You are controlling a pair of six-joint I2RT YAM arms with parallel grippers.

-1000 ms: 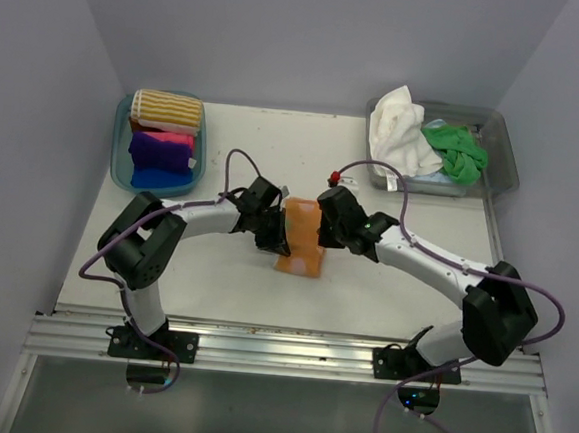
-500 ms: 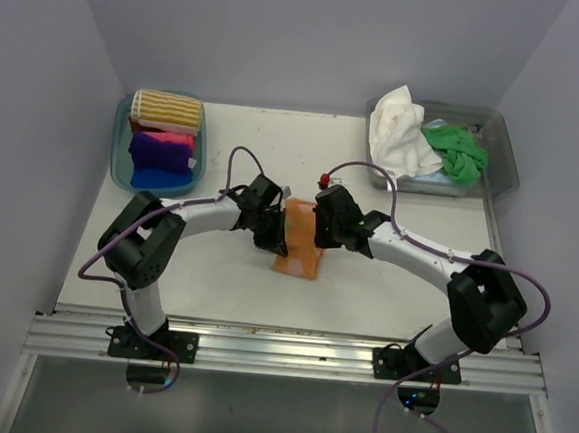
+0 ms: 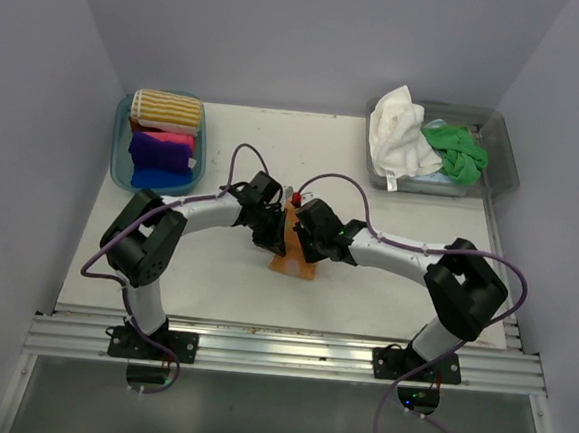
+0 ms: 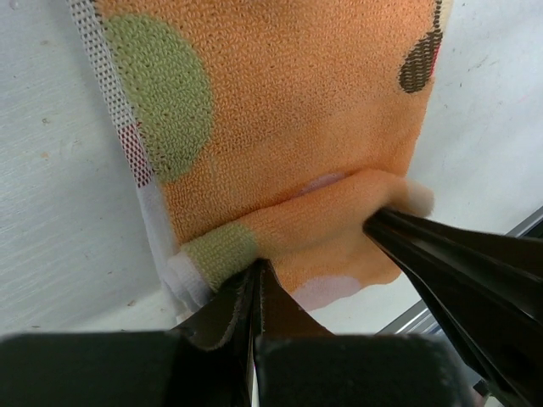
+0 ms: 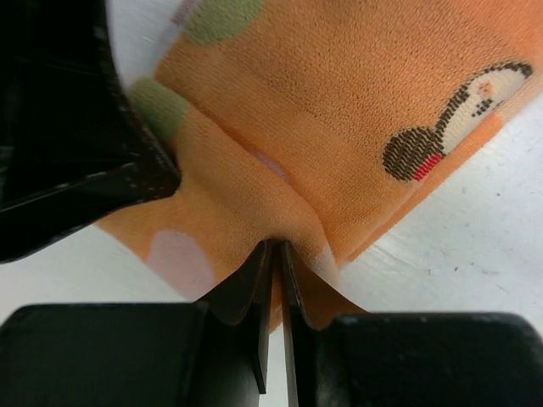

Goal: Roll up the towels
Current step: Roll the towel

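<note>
An orange towel (image 3: 292, 258) with green dots and a cartoon print lies mid-table, its near edge folded over into a low ridge (image 4: 322, 216). My left gripper (image 3: 274, 237) is shut, and its tips (image 4: 257, 273) press against the ridge's left end by a green dot, with no cloth visible between them. My right gripper (image 3: 304, 240) is shut on the ridge's other end (image 5: 273, 246), and orange cloth shows between its jaws. The two grippers stand very close together over the towel. Most of the towel is hidden under them in the top view.
A blue tub (image 3: 121, 163) at the back left holds rolled towels: striped (image 3: 166, 108), pink, purple (image 3: 156, 149) and blue. A clear tub (image 3: 500, 153) at the back right holds a loose white towel (image 3: 396, 133) and a green towel (image 3: 457, 151).
My right gripper has come down and left over the orange towel toward the left gripper, pulling cloth with it, and its jaws have closed further. The left gripper has stayed in place.
</note>
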